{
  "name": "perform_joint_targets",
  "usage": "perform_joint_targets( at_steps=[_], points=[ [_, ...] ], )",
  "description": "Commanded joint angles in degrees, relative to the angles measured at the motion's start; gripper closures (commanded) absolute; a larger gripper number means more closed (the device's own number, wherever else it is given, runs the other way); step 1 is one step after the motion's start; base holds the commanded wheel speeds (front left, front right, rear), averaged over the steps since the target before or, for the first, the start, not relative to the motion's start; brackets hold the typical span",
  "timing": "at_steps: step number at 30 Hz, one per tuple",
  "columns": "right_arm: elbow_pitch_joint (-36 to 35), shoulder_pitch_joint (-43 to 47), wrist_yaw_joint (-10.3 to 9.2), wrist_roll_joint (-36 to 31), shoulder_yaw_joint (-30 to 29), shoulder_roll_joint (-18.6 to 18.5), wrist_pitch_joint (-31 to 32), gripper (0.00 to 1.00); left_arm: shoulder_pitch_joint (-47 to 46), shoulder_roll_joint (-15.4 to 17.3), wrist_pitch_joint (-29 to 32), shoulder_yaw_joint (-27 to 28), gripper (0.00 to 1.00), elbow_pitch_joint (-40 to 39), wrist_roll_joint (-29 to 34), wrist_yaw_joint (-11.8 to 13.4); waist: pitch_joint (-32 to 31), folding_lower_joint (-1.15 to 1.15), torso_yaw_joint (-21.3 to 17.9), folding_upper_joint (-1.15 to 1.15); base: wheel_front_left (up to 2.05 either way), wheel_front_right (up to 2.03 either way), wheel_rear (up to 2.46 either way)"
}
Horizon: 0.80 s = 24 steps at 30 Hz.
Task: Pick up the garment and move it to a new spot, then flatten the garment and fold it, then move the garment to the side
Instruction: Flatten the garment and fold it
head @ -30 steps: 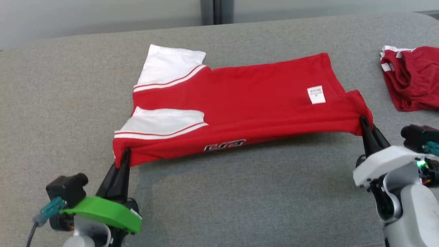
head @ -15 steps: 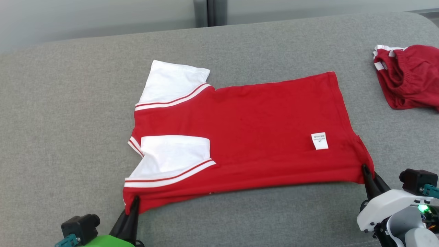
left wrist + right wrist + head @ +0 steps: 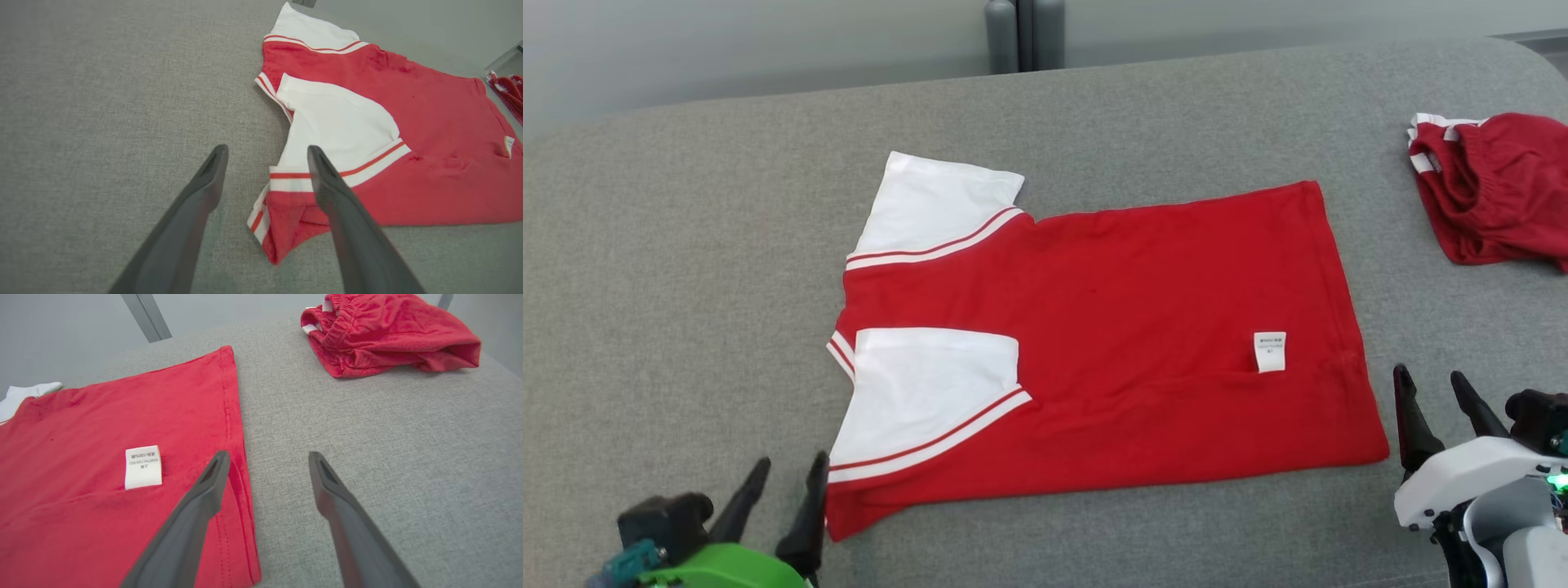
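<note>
On the grey fabric surface the shirt lies flat, only its near side folded inward, with its white sleeves toward the robot's left and its hem toward the right. A white label sits near the hem. The left fingers stand spread and hold nothing, just beside the shirt's near sleeve-end corner; in the left wrist view one finger overlaps that corner. The right fingers are likewise spread and empty, just off the near hem corner, with grey fabric between them. Red shorts lie bunched well apart, at the far right.
</note>
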Motion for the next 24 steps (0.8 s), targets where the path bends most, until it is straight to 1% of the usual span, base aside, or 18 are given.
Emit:
perform_joint_targets(
  at_steps=[1,5,6,9,12,14,17,21,24],
  points=[
    [-0.28,-0.91,-0.1,-0.63,0.04,-0.2,-0.34,0.0,-2.67,1.48,0.54,0.44,0.0,-0.85,0.75,-0.12,0.03,0.0,-0.11,0.0,0.0,0.0,0.0],
    [-1.22,-3.08,-0.1,-1.26,1.11,-0.19,-0.09,0.0,-9.24,4.94,2.9,0.55,0.0,-2.33,3.13,-1.07,1.02,0.0,-0.67,0.0,0.0,0.0,0.0],
    [-1.49,-3.75,-0.1,-1.51,1.55,-0.19,0.13,0.0,-11.95,6.19,3.88,0.21,0.0,-2.53,4.03,-1.57,1.48,0.0,-0.91,0.0,0.0,0.0,0.0],
    [-2.07,-6.01,-0.1,-1.95,3.24,-0.19,0.46,0.0,-19.87,8.24,7.02,-0.52,0.0,-2.74,5.16,-2.7,3.22,0.0,-1.9,0.0,0.0,0.0,0.0],
    [-2.39,-8.59,-0.1,-2.16,5.37,-0.2,0.7,0.0,-27.87,10.05,10.23,-1.2,0.0,-1.16,5.3,-3.8,5.55,0.0,-3.4,0.0,0.0,0.0,0.0],
    [-2.1,-10.5,-0.1,-1.98,6.86,-0.19,0.59,0.0,-32.84,10.63,13.16,-2.15,0.0,0.85,4.05,-4.52,7.16,0.0,-4.62,0.0,0.0,0.0,0.0],
    [-1.82,-13.29,-0.1,-1.63,9.07,-0.2,0.25,0.0,-40.27,12.93,16.58,-2.57,0.0,4.09,3.29,-5.19,9.92,0.0,-6.61,0.0,0.0,0.0,0.0],
    [-1.54,-16.67,-0.1,-1.22,11.13,-0.19,-0.57,0.0,-49.04,15.01,19.48,-4.51,0.0,9.19,3.17,-5.77,13.81,0.0,-9.02,0.0,0.0,0.0,0.0],
    [-1.21,-18.4,-0.1,-1.37,11.92,-0.17,-0.89,0.0,-53.4,15.96,21.04,-6.08,0.0,12.98,2.85,-5.96,16.18,0.0,-10.37,0.0,0.0,0.0,0.0]
  ],
)
